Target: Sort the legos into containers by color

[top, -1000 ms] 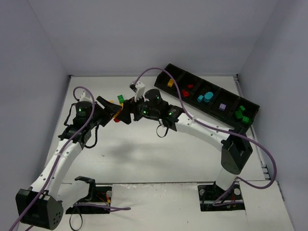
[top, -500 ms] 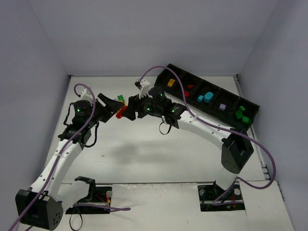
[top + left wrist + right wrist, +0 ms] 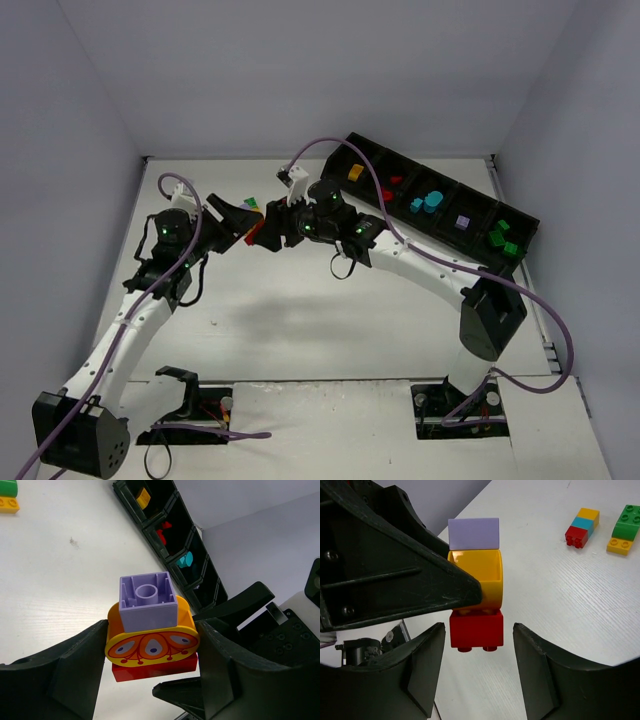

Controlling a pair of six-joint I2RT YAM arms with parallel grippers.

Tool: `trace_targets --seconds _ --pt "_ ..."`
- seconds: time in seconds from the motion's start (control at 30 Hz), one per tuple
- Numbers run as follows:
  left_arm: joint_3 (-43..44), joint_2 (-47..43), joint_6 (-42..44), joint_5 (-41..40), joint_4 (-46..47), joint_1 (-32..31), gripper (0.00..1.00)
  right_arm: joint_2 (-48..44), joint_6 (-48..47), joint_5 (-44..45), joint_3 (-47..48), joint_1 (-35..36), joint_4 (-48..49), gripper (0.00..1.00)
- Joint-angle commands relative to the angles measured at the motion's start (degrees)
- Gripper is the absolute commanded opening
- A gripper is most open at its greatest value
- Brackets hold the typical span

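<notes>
Your left jaws clamp the yellow brick (image 3: pixel 150 645); square your open right jaws around the red brick (image 3: pixel 476 629) at lower centre, then pinch

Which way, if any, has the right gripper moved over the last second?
Yes, slightly: the right gripper has shifted toward the far wall and a little nearer the near end of the black tray.
</notes>
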Motion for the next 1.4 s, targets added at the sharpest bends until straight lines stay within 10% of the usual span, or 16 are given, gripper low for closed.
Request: trace_targets --seconds 0.0,0.23,0.43,1.0,1.37 --pt "0.48 -1.38 1.27 -0.23 5.32 -0.73 0.0 -0.29 1.0 -1.52 2.8 0.15 4.71 0.53" --pt "0.04 -2.26 1.62 -1.81 5.23 -1.97 0.0 -0.2 1.71 -0.39 2.27 0.15 5.77 0.41" --pt "-0.13 -2.96 2.06 -3.65 4.01 -2.67 0.0 -0.46 1.71 0.14 1.05 0.24 6.3 0.0" --pt "0.13 -1.91 2.06 -8.85 1.81 -2.67 0.0 -8.37 -0.22 2.43 -18.12 -1.33 2.97 0.0" --pt "-0.05 -4.71 20.13 -0.15 -5.74 -2.58 0.0 -3.46 -11.03 14.1 -5.21 -26.38 -3.11 0.0"
